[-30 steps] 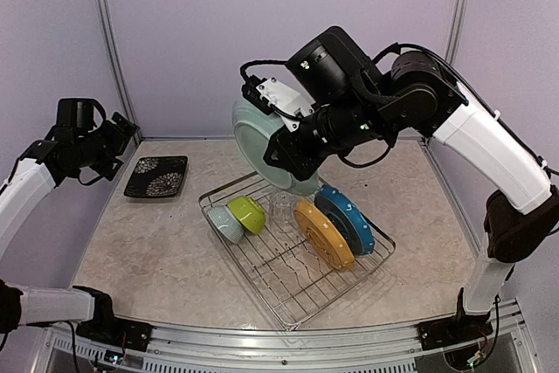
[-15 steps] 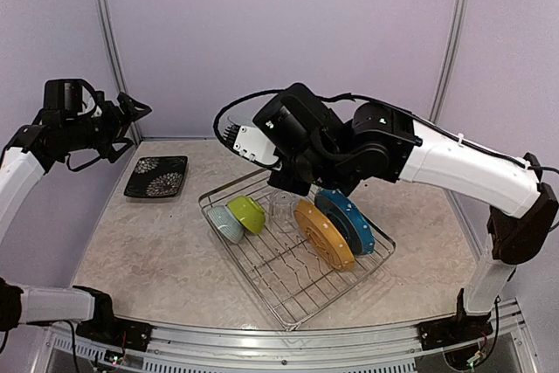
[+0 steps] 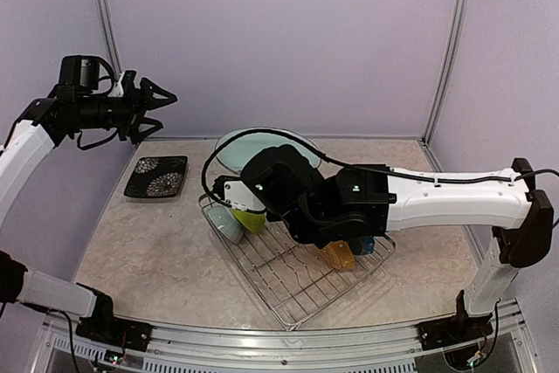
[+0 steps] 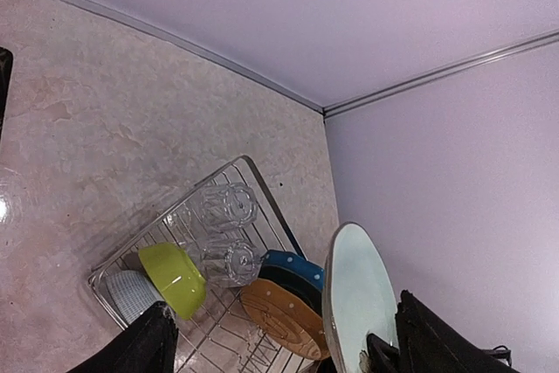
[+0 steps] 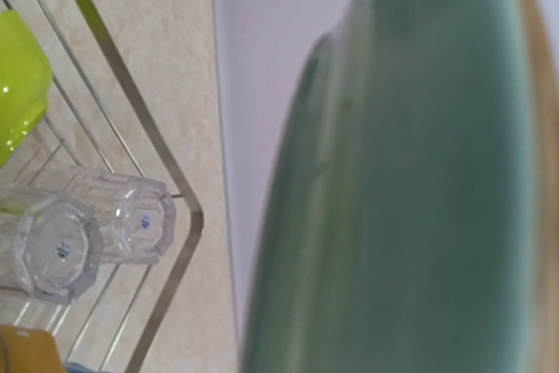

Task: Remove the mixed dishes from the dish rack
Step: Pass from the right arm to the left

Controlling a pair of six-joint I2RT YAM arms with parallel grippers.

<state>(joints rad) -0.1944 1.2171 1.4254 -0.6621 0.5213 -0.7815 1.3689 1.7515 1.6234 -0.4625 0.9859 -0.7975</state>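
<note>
Looks down on a beige marbled tabletop [image 4: 105,128] bounded by lilac walls [image 4: 454,155]. Shows a silver wire dish rack [image 4: 265,194] set cornerwise. Finds in it a clear glass [image 4: 225,207] near the far corner and a second clear glass [image 4: 231,261] just beside it, a lime bowl [image 4: 175,279] touching a pale-blue bowl [image 4: 129,296] at the left end, and an orange round plate [image 4: 279,319] on edge against a blue round plate [image 4: 293,261]. Catches a pale teal round plate [image 4: 358,303], upright and nearly edge-on, right of the orange one. Frames the bottom with the left gripper [image 4: 282,301], dark fingers [image 4: 144,347] spread wide.
</note>
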